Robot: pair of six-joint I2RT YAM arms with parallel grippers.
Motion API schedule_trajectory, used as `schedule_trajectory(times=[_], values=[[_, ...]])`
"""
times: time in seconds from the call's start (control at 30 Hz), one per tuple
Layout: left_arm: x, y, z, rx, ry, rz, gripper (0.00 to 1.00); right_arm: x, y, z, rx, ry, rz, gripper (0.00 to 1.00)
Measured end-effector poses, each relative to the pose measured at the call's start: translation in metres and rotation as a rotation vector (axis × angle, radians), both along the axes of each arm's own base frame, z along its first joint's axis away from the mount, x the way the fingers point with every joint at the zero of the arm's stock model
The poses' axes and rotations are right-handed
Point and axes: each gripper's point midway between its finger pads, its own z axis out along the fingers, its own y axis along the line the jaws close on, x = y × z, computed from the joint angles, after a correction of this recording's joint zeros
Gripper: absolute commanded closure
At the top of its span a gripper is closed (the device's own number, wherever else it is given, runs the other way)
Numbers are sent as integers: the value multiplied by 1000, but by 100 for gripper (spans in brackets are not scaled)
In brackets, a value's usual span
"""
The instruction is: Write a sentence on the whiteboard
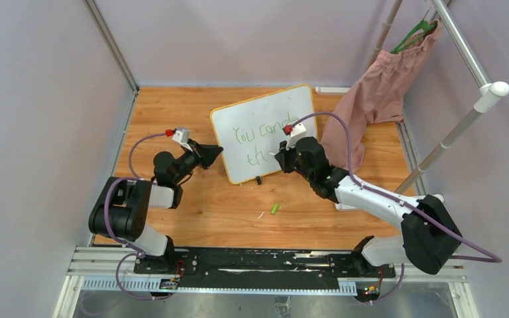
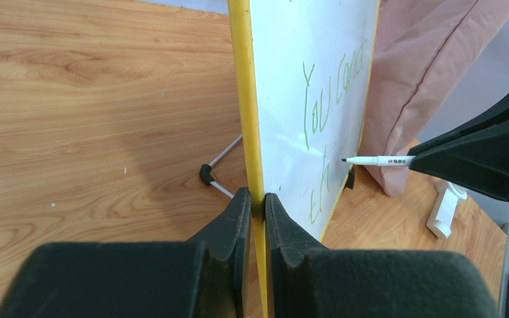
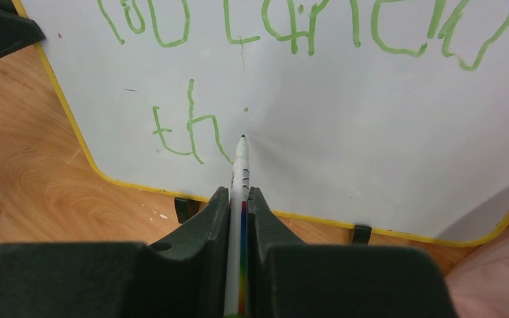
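Wooden table [image 1: 172, 112] bears the whiteboard [image 1: 258, 116], pinched by left claw [image 2: 257, 197]; right claw [image 3: 238, 192], gripping marker [image 3: 240, 162], half-hides sentence [image 1: 255, 134].

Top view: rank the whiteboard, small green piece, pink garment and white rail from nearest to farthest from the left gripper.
1. whiteboard: its left edge is pinched by the left gripper.
2. small green piece: on the wood, rightward, nearer the bases.
3. pink garment: beyond the board's right side.
4. white rail: far right.

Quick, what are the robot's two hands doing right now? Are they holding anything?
Left gripper: closed, clamping the yellow rim of the whiteboard.
Right gripper: closed, holding the marker, tip at the board.
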Motion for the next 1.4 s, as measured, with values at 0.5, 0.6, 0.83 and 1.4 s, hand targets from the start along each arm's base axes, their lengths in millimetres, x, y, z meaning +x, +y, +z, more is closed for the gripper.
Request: schedule_trajectory(times=[0.5, 0.6, 0.83, 1.4], values=[[0, 0, 0, 0, 0, 0, 100, 3, 3, -9, -16, 20, 2, 100], [0, 0, 0, 0, 0, 0, 100, 3, 3, -9, -16, 20, 2, 100], [0, 0, 0, 0, 1, 0, 100, 3, 3, -10, -16, 20, 2, 100], [0, 0, 0, 0, 3, 0, 100, 0, 2, -18, -21, 37, 3, 100]])
